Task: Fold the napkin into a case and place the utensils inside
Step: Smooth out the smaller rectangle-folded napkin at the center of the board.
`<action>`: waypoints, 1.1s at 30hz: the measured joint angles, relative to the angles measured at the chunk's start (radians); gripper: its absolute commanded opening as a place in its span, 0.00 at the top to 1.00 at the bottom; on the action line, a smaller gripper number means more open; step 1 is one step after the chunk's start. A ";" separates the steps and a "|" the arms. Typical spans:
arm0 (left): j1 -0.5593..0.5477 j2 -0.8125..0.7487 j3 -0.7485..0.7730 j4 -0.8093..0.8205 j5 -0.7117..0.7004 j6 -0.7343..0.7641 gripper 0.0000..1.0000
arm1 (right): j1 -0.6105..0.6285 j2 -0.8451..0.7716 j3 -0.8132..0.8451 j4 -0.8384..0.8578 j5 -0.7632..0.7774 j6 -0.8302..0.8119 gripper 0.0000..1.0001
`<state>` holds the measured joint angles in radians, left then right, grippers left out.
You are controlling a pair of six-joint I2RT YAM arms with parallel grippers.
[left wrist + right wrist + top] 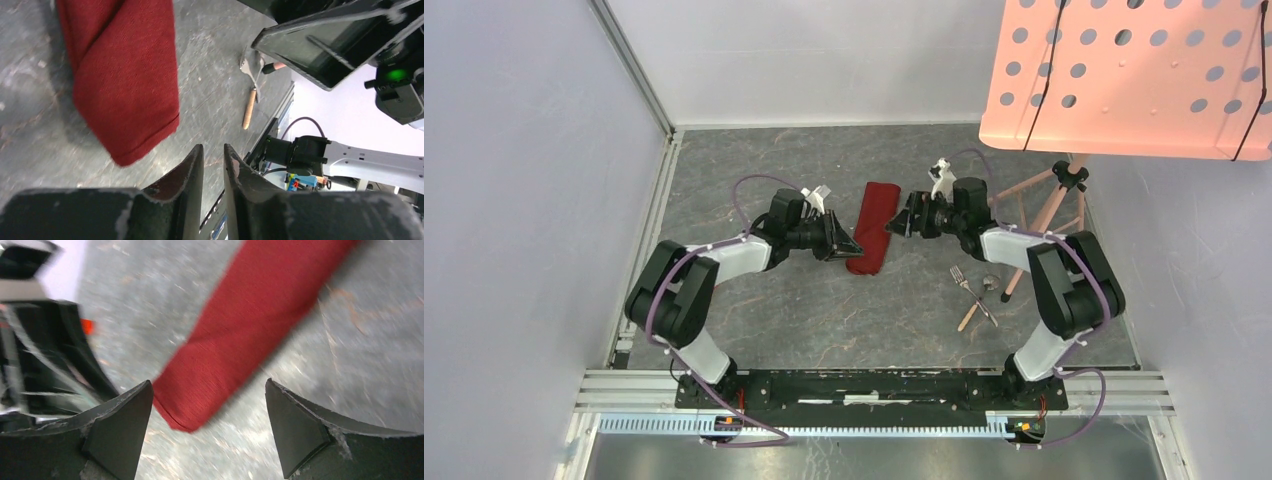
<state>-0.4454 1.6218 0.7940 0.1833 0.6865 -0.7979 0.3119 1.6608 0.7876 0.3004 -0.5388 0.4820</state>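
Left end effector (pixel 213 148) narrowly parted, empty; right end effector (pixel 207 384) released wide, folded woven maroon napkin (pixel 250 320) end just ahead.

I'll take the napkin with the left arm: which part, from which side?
Probably the near end of the napkin, from its left side with the left gripper: the folded strip lies flat, and that corner sits just ahead of the fingertips.

Black-and-white arms (pixel 724 262), purple cables (pixel 749 185) looped along them (jaws scuffed black).
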 measured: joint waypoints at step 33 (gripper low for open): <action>0.005 0.064 0.055 -0.068 -0.005 0.114 0.65 | 0.025 0.378 0.269 0.554 -0.339 0.438 0.18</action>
<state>-0.4400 1.6855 0.8486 0.1158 0.6819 -0.6838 0.3367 2.0384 1.0561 0.8539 -0.8780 0.9199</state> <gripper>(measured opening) 0.361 0.815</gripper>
